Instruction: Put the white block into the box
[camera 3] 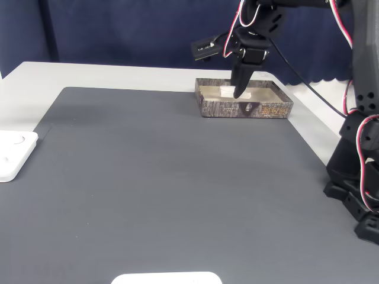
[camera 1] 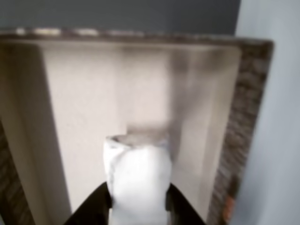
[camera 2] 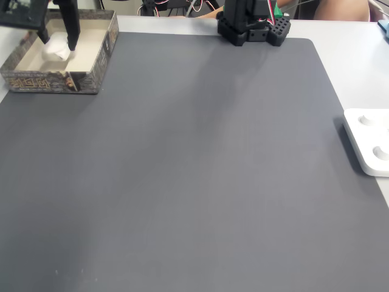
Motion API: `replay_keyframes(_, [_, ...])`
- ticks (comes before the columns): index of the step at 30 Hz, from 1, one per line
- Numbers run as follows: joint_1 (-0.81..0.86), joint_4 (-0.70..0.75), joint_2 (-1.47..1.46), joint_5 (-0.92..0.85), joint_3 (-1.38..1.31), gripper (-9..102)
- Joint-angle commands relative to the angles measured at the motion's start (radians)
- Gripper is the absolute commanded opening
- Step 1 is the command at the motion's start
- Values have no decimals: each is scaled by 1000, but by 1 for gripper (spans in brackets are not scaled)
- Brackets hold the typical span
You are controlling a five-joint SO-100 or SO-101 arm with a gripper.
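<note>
I have the pincer [camera 1: 139, 206] clamped on the white block [camera 1: 138, 180], reaching down inside the box [camera 2: 103, 58] at the upper left of a fixed view, low over the cream floor, so letting go should drop it cleanly inside the walls.

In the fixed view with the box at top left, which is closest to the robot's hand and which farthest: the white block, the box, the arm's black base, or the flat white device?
1. White block: between the fingers of the hand, inside the box.
2. Box: top left, around the hand.
3. Arm's black base: top centre.
4. Flat white device: right edge.
</note>
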Motion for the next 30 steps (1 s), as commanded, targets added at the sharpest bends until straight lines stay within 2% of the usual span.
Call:
replay_keyframes(1, [-21,-11,9,8,-67,-2])
replay_keyframes(20, [-18,-26,-26,3,-69,-1])
replay_keyframes(26, [-9,-28,-15,2,-71,19])
replay_keyframes(28, [-12,-28,-12,-6,-71,22])
replay_keyframes(30, [-14,-28,-9,-11,-71,33])
